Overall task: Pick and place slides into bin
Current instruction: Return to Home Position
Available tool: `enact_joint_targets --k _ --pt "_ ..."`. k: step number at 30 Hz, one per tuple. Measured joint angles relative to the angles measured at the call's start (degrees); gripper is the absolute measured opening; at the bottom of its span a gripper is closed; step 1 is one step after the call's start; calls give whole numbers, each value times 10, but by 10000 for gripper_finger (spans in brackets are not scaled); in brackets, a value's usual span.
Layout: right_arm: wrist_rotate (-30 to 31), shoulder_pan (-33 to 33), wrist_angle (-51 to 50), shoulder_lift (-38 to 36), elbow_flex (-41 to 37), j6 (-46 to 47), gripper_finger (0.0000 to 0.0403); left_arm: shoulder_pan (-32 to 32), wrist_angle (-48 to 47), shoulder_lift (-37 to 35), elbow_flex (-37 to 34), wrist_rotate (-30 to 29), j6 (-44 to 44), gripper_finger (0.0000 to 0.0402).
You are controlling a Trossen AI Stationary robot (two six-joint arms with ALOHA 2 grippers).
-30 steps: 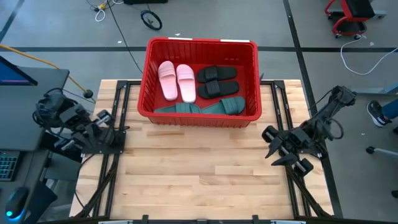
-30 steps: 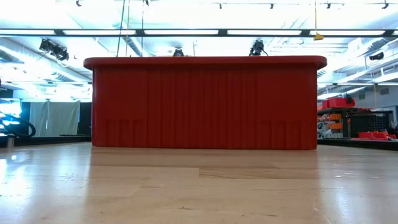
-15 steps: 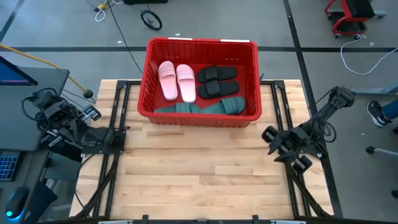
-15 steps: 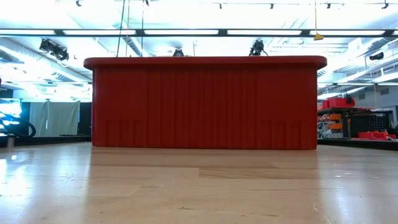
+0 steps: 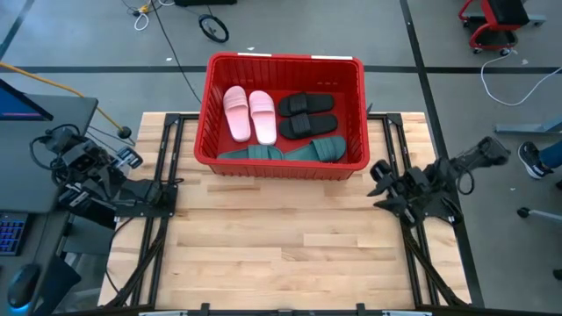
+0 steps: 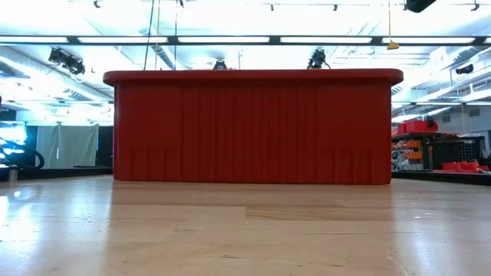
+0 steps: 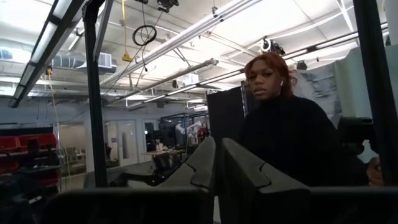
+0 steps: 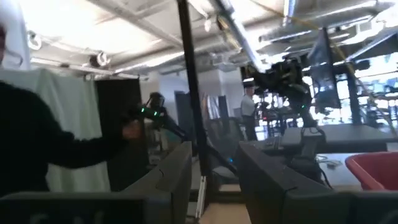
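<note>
Retreating over the last second, the left gripper [image 7: 217, 144] is now sitting off the left edge of the table [image 5: 281, 254], fingers pressed together on nothing. Toward the middle, the bin [image 5: 285, 60] is standing at the far edge, its long side running left to right, and it is holding all six slides: the pink pair [image 5: 249, 114], the black pair [image 5: 307, 115] and the green pair [image 5: 283, 152] along its near wall. Further right, the right gripper [image 8: 214, 148] is swinging closer to the bin's near right corner, fingers apart and empty. Being the nearer arm, it is probably needing to draw back from the bin to finish homing.
</note>
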Motion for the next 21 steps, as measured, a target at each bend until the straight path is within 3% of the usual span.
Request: enact_joint_targets --k 8,11,15,21 --pt "-157 -182 -56 -62 0 58 130 0 -18 0 0 -4 45 25" --pt "-207 -238 -54 -111 0 71 130 0 -48 0 0 -40 51 30" --pt "-267 -275 -58 -156 0 86 130 0 -73 1 0 -126 23 37" --pt "-267 -278 -94 -149 -9 117 130 0 19 3 -83 -132 24 39"
